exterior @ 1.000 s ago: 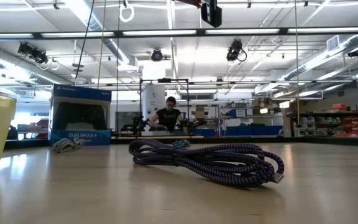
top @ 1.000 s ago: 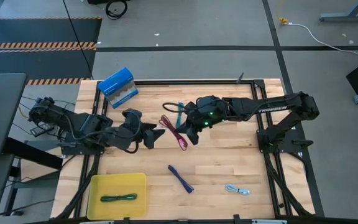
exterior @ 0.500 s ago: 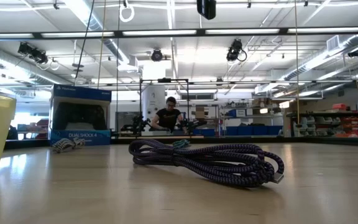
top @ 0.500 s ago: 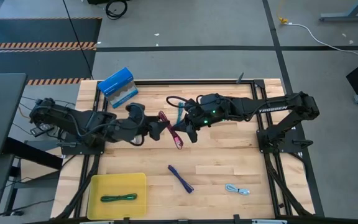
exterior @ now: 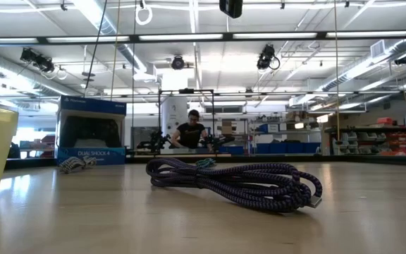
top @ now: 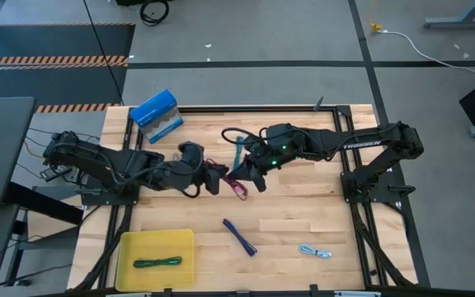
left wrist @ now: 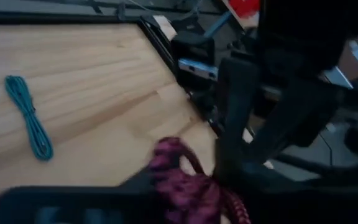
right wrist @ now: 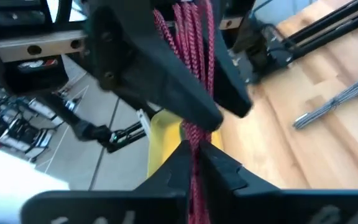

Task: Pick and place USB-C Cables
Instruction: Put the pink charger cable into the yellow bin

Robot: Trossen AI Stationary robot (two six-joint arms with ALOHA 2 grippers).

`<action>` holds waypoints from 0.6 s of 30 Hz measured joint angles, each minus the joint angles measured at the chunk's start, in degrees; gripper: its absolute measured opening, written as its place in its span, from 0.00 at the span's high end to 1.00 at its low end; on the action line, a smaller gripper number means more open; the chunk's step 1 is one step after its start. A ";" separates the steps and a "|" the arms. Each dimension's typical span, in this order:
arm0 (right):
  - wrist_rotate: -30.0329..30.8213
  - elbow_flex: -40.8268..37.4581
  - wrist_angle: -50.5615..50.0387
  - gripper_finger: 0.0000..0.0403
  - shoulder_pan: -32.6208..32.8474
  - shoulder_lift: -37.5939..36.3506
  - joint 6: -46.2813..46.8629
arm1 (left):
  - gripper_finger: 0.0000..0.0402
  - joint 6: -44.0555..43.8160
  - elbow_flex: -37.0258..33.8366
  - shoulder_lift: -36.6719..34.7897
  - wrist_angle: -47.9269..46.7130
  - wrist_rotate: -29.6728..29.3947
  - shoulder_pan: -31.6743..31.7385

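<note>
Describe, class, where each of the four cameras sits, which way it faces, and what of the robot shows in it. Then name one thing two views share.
High view: overhead, facing straight down; both arms meet at the magenta cable.
Low view: table height, facing level across; purple cable close, a dark pincer tip visible at the top edge.
Left wrist view: on the left arm, facing past its own dark fingers; teal cable beyond.
Right wrist view: on the right arm, facing forward; right pincer and the left pincer both at the cable.
Shared: the magenta cable, in both wrist views and the high view.
</note>
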 joint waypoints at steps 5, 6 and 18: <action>-2.39 0.00 -3.44 0.79 0.11 0.00 -0.51 | 0.94 0.39 -0.11 -0.32 -1.81 3.72 -0.02; -2.47 0.00 -4.68 0.76 0.09 0.00 -0.56 | 0.93 0.16 -0.09 -0.39 -2.30 4.99 -0.02; -3.10 0.00 -24.08 0.62 0.04 -0.02 -4.99 | 0.95 -2.66 -0.07 -0.31 -29.92 38.74 -7.36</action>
